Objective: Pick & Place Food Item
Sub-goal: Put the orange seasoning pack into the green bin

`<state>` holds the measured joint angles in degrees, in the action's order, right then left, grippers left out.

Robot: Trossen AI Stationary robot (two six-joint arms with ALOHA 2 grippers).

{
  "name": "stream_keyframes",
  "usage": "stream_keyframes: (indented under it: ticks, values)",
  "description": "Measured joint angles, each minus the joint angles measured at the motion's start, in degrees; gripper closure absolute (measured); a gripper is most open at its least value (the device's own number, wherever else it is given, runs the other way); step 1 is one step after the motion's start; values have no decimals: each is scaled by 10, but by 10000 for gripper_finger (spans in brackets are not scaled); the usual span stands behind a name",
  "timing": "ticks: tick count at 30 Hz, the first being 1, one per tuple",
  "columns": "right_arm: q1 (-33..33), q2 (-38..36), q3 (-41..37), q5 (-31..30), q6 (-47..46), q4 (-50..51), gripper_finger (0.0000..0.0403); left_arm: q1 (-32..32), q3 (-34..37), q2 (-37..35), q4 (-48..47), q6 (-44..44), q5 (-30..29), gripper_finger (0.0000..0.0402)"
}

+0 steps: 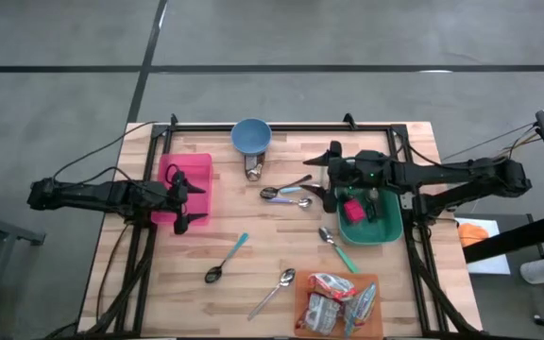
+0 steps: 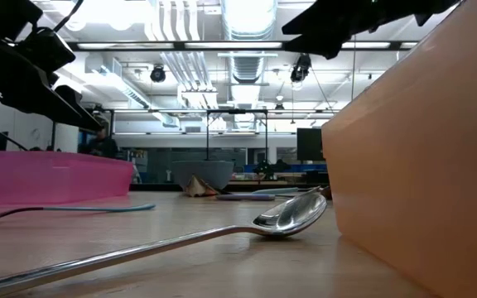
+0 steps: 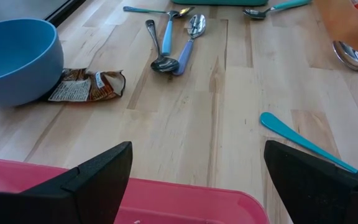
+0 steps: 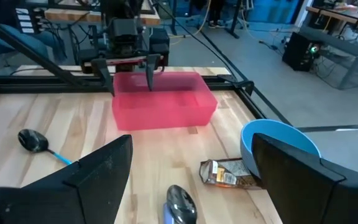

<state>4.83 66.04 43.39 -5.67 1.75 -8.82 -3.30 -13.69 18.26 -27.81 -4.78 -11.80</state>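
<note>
From above, the left gripper (image 1: 189, 201) hovers at nine o'clock on the table, fingers spread and empty over the near edge of the pink bin (image 1: 186, 179). The right gripper (image 1: 332, 175) sits at about two o'clock, jaws released and holding nothing, at the left rim of the green bin (image 1: 385, 231), which holds a small red item (image 1: 353, 210) that I cannot identify. A blue bowl (image 1: 251, 136) stands at twelve o'clock with a brown snack packet (image 1: 252, 168) touching its near side; this packet looks like the food item to move. At five o'clock an orange tray (image 1: 302, 307) carries several wrapped snacks (image 1: 338, 300). Spoons lie scattered between, including a teal-handled spoon (image 1: 227, 258) at seven o'clock. At table height, the orange tray (image 2: 421, 157) fills the three o'clock side, a metal spoon (image 2: 288, 217) lies just beside it, and the pink bin (image 2: 52, 178) sits at nine o'clock; both grippers' tips show above. The left wrist view shows its own fingers (image 3: 98, 177) wide apart over the pink bin's rim (image 3: 185, 198), with the bowl (image 3: 17, 59) and snack packet (image 3: 86, 86) ahead, untouched. The right wrist view shows its fingers (image 4: 82, 180) spread, the snack packet (image 4: 225, 174) lying beside the bowl (image 4: 278, 146), and the left gripper (image 4: 129, 68) over the pink bin (image 4: 163, 99) across the table. I judge the task hardly begun: nothing is grasped, and picking, carrying and placing remain.
</note>
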Motion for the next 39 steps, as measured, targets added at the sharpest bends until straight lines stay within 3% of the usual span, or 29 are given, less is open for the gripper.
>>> stream_keyframes:
  ticks: [8,13,36,39]
  values:
    - [10,2,0,2,1,0,76,0,0,0,0,0,0,33]
    - [22,2,2,3,-60,4,76,0,0,0,0,0,0,33]
    - [23,2,2,1,-58,11,76,0,0,0,0,0,0,34]
    - [23,2,2,1,-58,11,76,0,-1,-5,-20,26,61,34]
